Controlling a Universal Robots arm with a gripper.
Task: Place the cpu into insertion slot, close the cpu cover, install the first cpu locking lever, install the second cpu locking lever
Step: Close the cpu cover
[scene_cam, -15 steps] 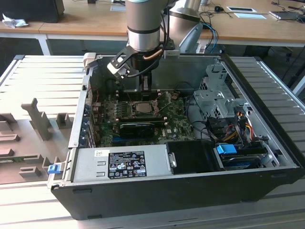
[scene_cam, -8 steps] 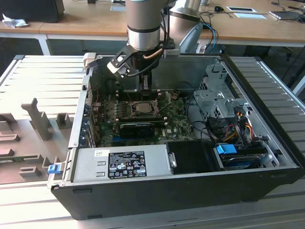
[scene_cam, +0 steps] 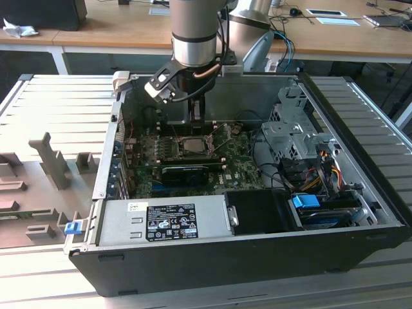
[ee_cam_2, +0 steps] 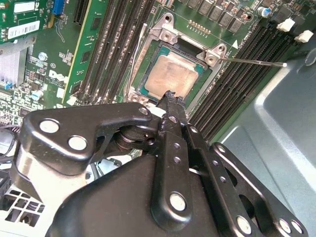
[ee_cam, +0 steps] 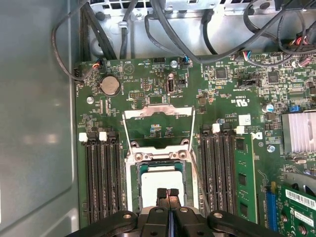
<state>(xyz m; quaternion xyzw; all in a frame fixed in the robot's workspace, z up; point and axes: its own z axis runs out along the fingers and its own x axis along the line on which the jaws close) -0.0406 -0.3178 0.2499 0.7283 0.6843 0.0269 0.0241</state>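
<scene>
claw point(ee_cam: 168, 193): fingers pressed together, nothing held; tips sit just over one edge of the cpu, can't tell if they touch it.
cpu point(ee_cam_2: 170, 75): lying flat in the insertion slot point(ee_cam_2: 165, 32), pale metal face up and uncovered.
cpu cover point(ee_cam: 158, 112): open, swung back off the slot toward the coin cell point(ee_cam: 109, 85); green board shows through its window.
locking lever point(ee_cam_2: 252, 61): thin rod, unlatched, sticking out over the memory slots point(ee_cam_2: 232, 84).
arm point(scene_cam: 193, 32): reaches down into the open pc case point(scene_cam: 360, 193) at its far side, on the exterior view's left of the drive cage point(scene_cam: 290, 129).
long black card point(scene_cam: 185, 172): just near of the slot.
surface point(scene_cam: 58, 103): grey, ribbed; case sits on it.
</scene>
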